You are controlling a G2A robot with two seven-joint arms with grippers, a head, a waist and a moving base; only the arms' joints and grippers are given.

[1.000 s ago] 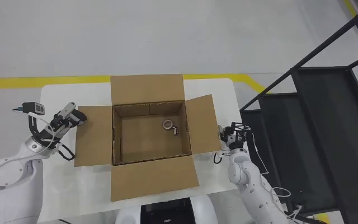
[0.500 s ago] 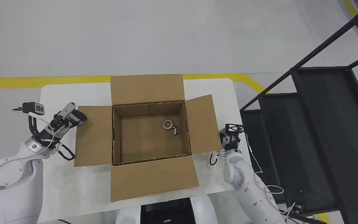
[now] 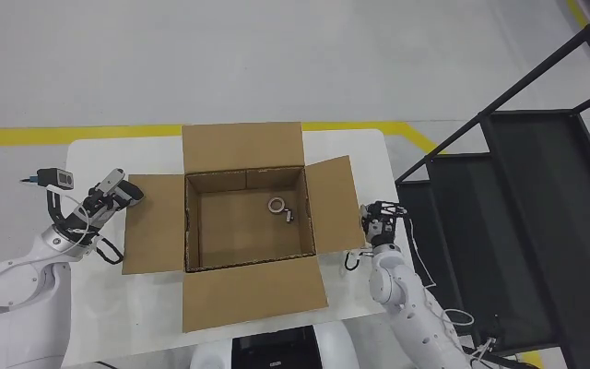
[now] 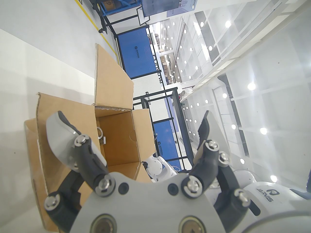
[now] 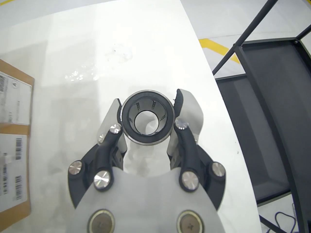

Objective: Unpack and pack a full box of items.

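Box (image 3: 240,231) is sitting open; right claw (image 5: 148,100) is clamping a metal ring (image 5: 127,120); left claw (image 4: 132,120) is gaping empty.

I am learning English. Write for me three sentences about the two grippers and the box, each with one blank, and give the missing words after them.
1. The right gripper holds a ____ cylinder between its fingers.
2. The left gripper is ____ and holds nothing.
3. The metal ring lies ____ the cardboard box.

Missing words: black; open; inside.
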